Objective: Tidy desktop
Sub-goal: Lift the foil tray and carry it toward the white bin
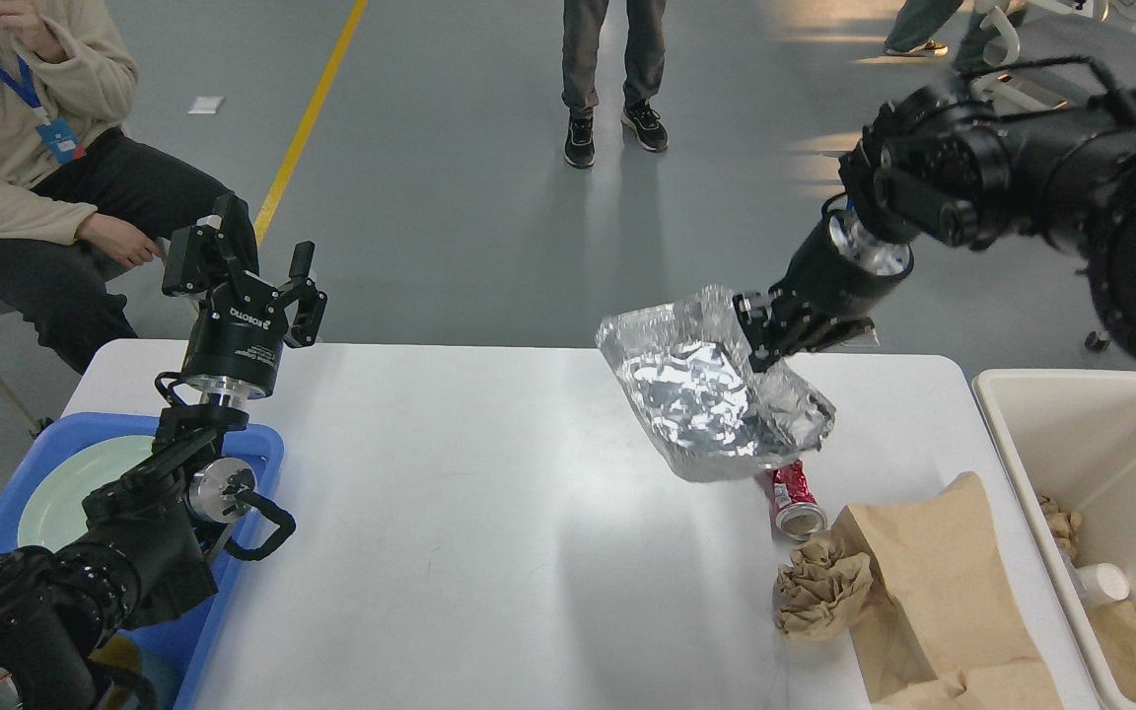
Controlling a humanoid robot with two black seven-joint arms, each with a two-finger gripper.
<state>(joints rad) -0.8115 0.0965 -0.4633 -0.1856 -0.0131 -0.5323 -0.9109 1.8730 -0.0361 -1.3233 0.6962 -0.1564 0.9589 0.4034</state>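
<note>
The white desktop (489,493) fills the middle of the head view. My right gripper (760,335) is raised above its far right part and is shut on the edge of a crumpled foil tray (711,394), which hangs clear of the surface. Below the tray lie a crushed red can (793,496), a crumpled brown paper ball (821,584) and a flat brown paper bag (933,592). My left gripper (290,286) stands open and empty, pointing up over the far left corner.
A blue tray (233,611) with a pale green plate (65,493) sits at the left edge under my left arm. A cream bin (1071,394) at the right holds paper scraps and a cup. A seated person is at far left, another stands beyond the table.
</note>
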